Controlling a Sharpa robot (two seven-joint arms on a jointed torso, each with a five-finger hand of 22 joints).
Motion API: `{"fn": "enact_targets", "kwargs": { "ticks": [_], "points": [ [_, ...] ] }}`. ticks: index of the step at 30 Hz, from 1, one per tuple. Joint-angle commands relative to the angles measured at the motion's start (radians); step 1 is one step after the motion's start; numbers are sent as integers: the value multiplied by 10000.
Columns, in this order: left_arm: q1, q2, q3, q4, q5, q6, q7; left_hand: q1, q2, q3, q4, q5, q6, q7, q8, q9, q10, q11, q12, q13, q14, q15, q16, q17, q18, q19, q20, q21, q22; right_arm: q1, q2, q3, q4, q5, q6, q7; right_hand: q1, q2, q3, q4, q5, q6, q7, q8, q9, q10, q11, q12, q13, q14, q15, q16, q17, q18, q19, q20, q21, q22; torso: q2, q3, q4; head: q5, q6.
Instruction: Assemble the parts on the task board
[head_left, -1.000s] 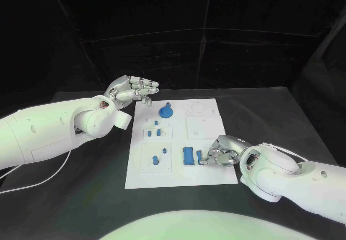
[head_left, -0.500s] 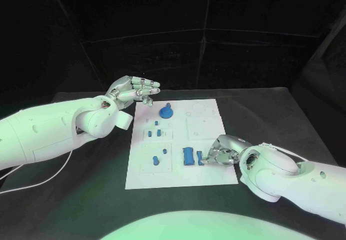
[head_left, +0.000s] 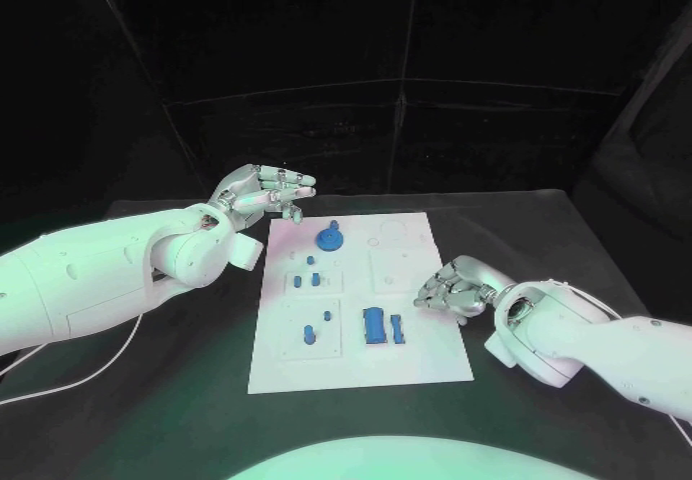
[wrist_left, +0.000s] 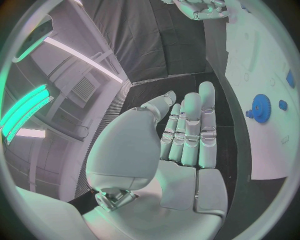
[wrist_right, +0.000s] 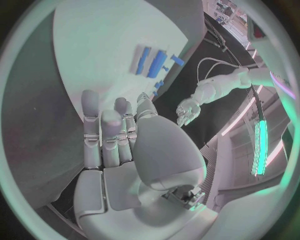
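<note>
Task board (head_left: 411, 350): white plate at the middle of the black table (head_left: 562, 230), its long sides running from the near edge towards the far edge.
Gear part (head_left: 330, 238): blue, round, with a knob; stands on the board near its far-left corner; also seen at (wrist_left: 260, 106).
Small parts (head_left: 309, 277): several short blue pieces along the board's left side, about mid-length.
Bar parts (head_left: 375, 325): a long blue bar with a shorter one (head_left: 397, 328) just beside it, in the near half of the board; both lie flat and free, also at (wrist_right: 156, 63).
Peg parts (head_left: 309, 332): blue pieces by the board's left edge, near half.
Left hand (head_left: 265, 190): hangs just off the board's far-left corner; fingers lie side by side, lightly curled, holding nothing.
Right hand (head_left: 456, 288): sits at the board's right edge, near the bars but apart from them; fingers curled in close together, nothing between them as far as you can see.
Step in hand (judgement): you have probably just let go of the shorter bar and are drawing the right hand away.
Advice: if you take a bar again, open your fingers before you descend; come in from the board's right edge, low and square to the bar; pinch one bar only, across its narrow sides.
Risk: curled fingers could nudge the shorter bar out of line; keep the left hand off the gear.
</note>
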Motion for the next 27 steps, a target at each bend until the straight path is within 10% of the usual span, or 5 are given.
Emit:
{"fn": "enact_targets", "kwargs": {
  "ticks": [1,21,22,23,27],
  "points": [
    [-6,191,10,-313,534,-43,343,-221,-30,-265,98,-22,-38,-116,102,17,-60,-49,138,5,-381,-14,-154,-107,136,-295,5,-263,-139,266,315,42,-915,4353,-364,3467,507,119,89,-195,-299,-107,111,-95,-19,-637,210,-1278,-1129,-1237,206,-3083,-2660,155,-748,194,-1597,-1340,-263,-103,65,-106,177],
    [-434,1744,27,-2722,1554,-543,957,28,460,-1970,740,4,-451,-343,-819,-52,-790,603,-2033,-145,-2584,1209,-8062,-3931,200,-4887,1526,-4523,-4774,657,3126,645,-6250,8450,1936,6831,1304,405,533,-746,-702,-458,587,-552,-1695,-42,973,-4946,-8353,-2271,1358,-9843,-7525,184,-1029,1370,-7520,-5476,-703,-102,49,-217,1397],
    [-421,1680,15,-2621,1217,-270,525,-4095,989,-2417,157,-394,-3256,-802,-1594,-706,-3686,42,-2788,-776,-5402,744,-8486,-4218,-504,-6938,683,-5185,-5682,635,3027,629,-6062,7693,1219,6043,-3268,-572,1001,-992,-1194,-3401,19,-1174,-2141,-3420,556,-5778,-8558,-5788,1077,-10646,-8059,-473,-4193,753,-8066,-5876,-663,-145,25,-229,1340],
    [-425,1677,19,-2607,1216,-290,527,-4251,989,-2485,157,-394,-3380,-833,-1594,-706,-3806,33,-2788,-776,-5464,725,-8585,-4267,-503,-7059,643,-5185,-5799,633,3021,630,-6042,7706,1200,6051,-3461,-572,1027,-1702,-1212,-3509,23,-1174,-2182,-3478,550,-5778,-9279,-5849,365,-10646,-8120,-473,-4238,726,-8122,-5917,-665,-142,35,-231,1345],
    [-495,1631,76,-2368,1197,-620,567,-5660,989,-2673,157,-539,-4321,-995,-1594,-706,-4768,-147,-2788,-776,-6389,565,-8815,-5097,-505,-7774,359,-5185,-6187,597,2912,646,-5712,7922,888,6174,-5041,-572,1187,-1702,-1397,-4499,-155,-1174,-2353,-4599,421,-5778,-9279,-7000,365,-10646,-8336,-480,-5262,529,-8335,-6076,-702,-92,200,-274,1436]
  ]
}}
